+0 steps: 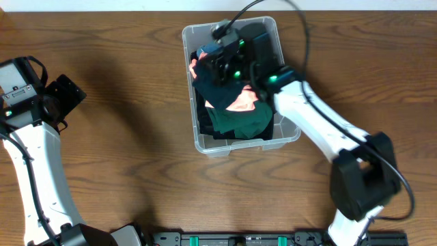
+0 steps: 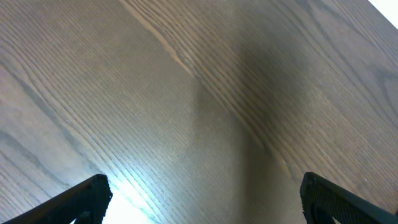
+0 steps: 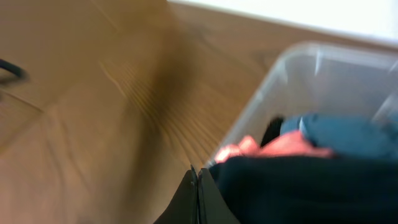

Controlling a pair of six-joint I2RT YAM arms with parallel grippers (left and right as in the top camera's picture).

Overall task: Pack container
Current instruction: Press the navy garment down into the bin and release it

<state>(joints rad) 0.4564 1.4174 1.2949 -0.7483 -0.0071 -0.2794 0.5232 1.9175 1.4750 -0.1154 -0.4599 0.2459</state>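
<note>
On the middle-to-far part of the table (image 1: pixel 123 171), away from the arms' bases, the container (image 1: pixel 232 146) is found a little right of centre. It stands upright, with one short wall turned toward the robot. It is packed with garments. A dark green garment (image 1: pixel 239 124) is seen against the near wall, and a salmon-pink garment (image 1: pixel 243 104) lies just behind it. A dark navy garment (image 1: pixel 210 92) is heaped toward the left wall in the middle. The far end of the container is hidden under the right arm (image 1: pixel 321 123), which reaches in over the right rim.

In the right wrist view, the right jaws are seen pressed together with no gap, just beside the navy cloth (image 3: pixel 298 186). Whether any cloth is pinched cannot be told. Pink cloth (image 3: pixel 273 146) and a blue fabric (image 3: pixel 348 134) are seen beyond, backed by the clear wall (image 3: pixel 292 74).

The left arm (image 1: pixel 34 150) is placed at the table's left side, well apart from the container. The left jaws are spread wide, with the fingertips (image 2: pixel 93 194) held over bare wood and nothing between them.

The table is of brown wood with a strong grain, crossed by soft shadows. Beyond its far edge a pale strip (image 1: pixel 102 3) is seen.
</note>
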